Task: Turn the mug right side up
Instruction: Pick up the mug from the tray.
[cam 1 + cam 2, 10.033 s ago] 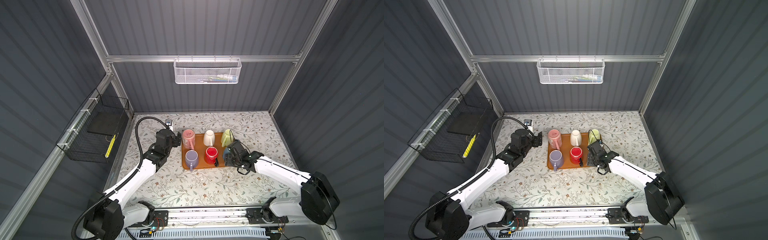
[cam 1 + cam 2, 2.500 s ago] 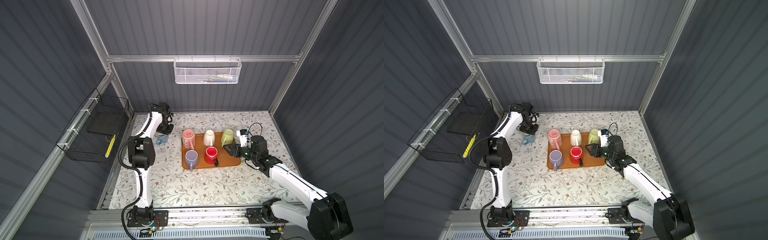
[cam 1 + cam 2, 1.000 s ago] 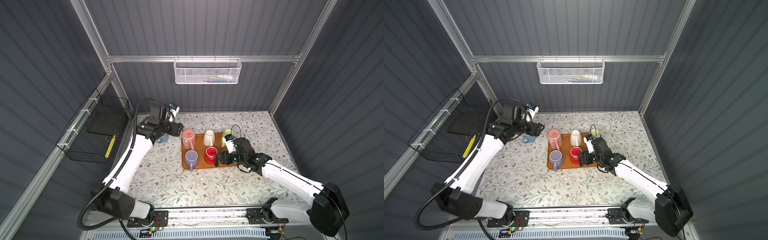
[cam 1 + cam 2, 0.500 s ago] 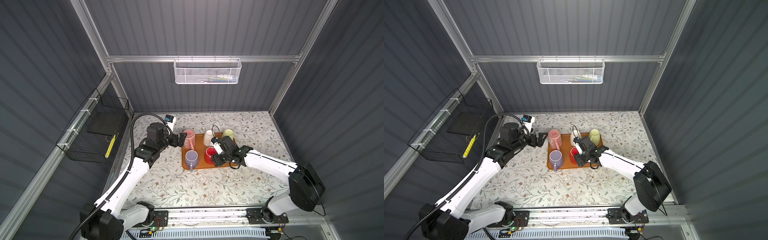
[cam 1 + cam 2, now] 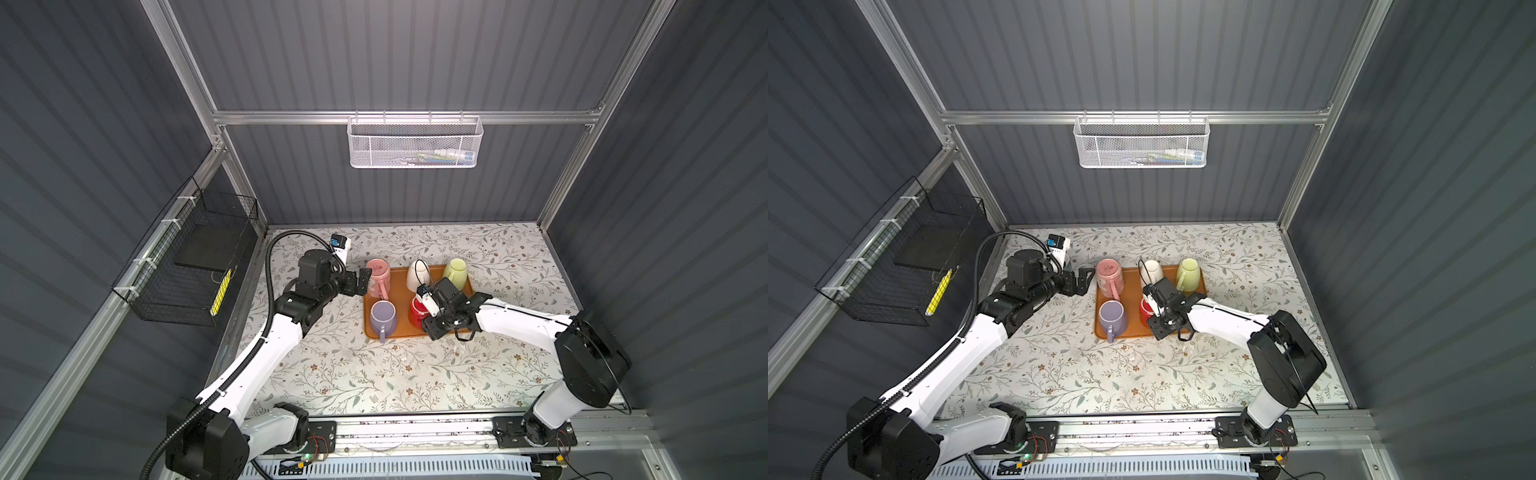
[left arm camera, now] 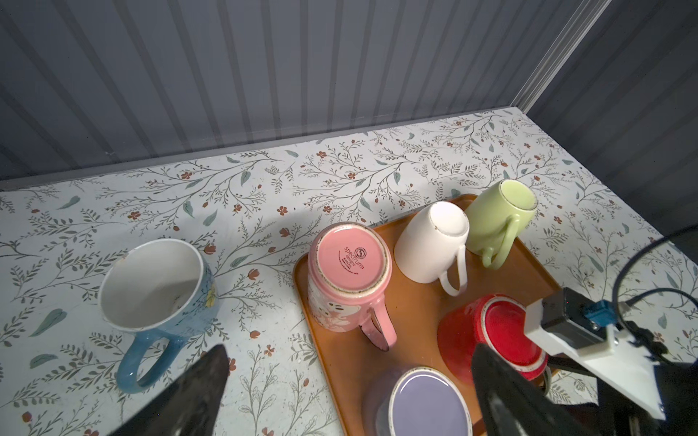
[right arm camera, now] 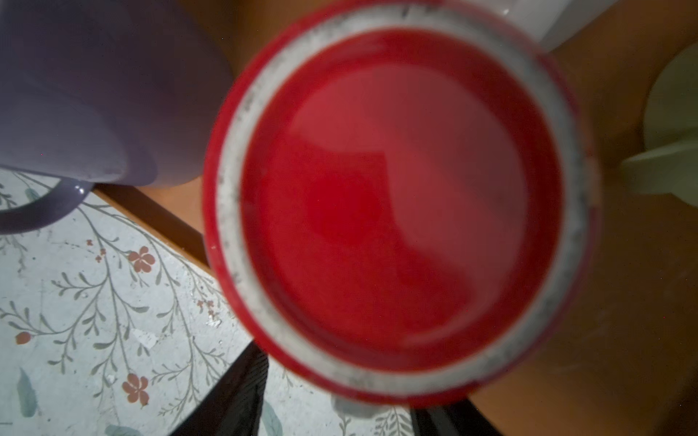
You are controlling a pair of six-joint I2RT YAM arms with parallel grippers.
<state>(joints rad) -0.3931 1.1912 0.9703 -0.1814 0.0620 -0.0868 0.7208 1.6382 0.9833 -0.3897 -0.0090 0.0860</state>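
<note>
Several mugs stand upside down on the orange tray (image 5: 400, 289): pink (image 5: 378, 272), white (image 5: 417, 272), green (image 5: 456, 270), purple (image 5: 383, 316) and red (image 5: 414, 312). My right gripper (image 5: 431, 322) hangs low over the red mug's (image 7: 393, 196) near side. Its dark fingers (image 7: 230, 396) stand apart under the mug's base edge, so my right gripper (image 7: 340, 413) is open. Whether they touch the mug is hidden. My left gripper (image 5: 360, 282) hovers wide open and empty just left of the pink mug (image 6: 349, 260). In the left wrist view my left gripper (image 6: 347, 400) frames the tray's edge.
A blue mug (image 6: 158, 287) stands upright on the floral table (image 6: 264, 181) left of the tray (image 6: 415, 309); my left arm hides it in both top views. A white wire basket (image 5: 414, 143) hangs on the back wall. A black wire basket (image 5: 195, 266) is on the left wall.
My right gripper swept from the tray's right side onto the red mug and its jaws narrowed. My left gripper opened wide beside the pink mug.
</note>
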